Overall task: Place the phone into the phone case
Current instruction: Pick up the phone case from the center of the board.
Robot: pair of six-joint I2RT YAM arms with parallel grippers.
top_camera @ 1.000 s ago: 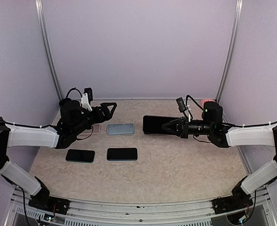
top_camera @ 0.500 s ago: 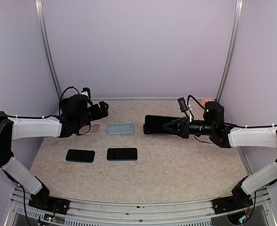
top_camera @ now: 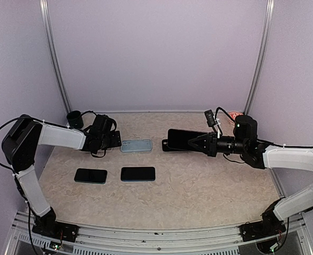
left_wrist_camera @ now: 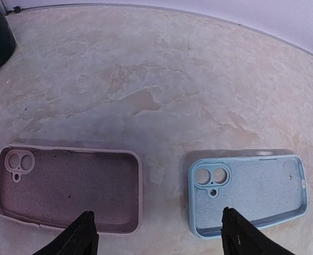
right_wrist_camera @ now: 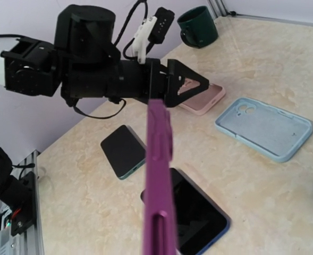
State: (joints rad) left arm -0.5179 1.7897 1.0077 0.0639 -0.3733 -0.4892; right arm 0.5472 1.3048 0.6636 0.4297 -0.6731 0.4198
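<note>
- Over the back left of the table [top_camera: 214,186], the left gripper [left_wrist_camera: 159,236] hangs low with its fingers spread wide. Just below it lie the pink case [left_wrist_camera: 68,188] and the blue case [left_wrist_camera: 246,191], hollow side up and side by side, with a strip of bare table between them.
- That low, spread pose would suit pinning a case down, or simply waiting on the other arm. I cannot tell which case it favours.
- Right of centre, the right gripper [top_camera: 194,141] is clamped on the purple phone [right_wrist_camera: 159,186]. It holds the phone off the table, on edge, dark face to the front and pointed toward the cases, probably so it can be carried across and lowered into one. The phone is not yet in any case.
- Nearer the arms, a teal-edged phone [top_camera: 91,175] and a blue-edged phone [top_camera: 137,173] lie flat, well apart from both grippers.
- The overhead view shows the held phone's dark face but not its colour. The right wrist view shows it edge-on as a thin purple strip, with that gripper's own fingers out of frame.
- The left wrist view shows the camera cut-outs and that both cases are empty.
- The right wrist view also takes in a green mug [right_wrist_camera: 199,26] at the far corner, beyond the left arm.
</note>
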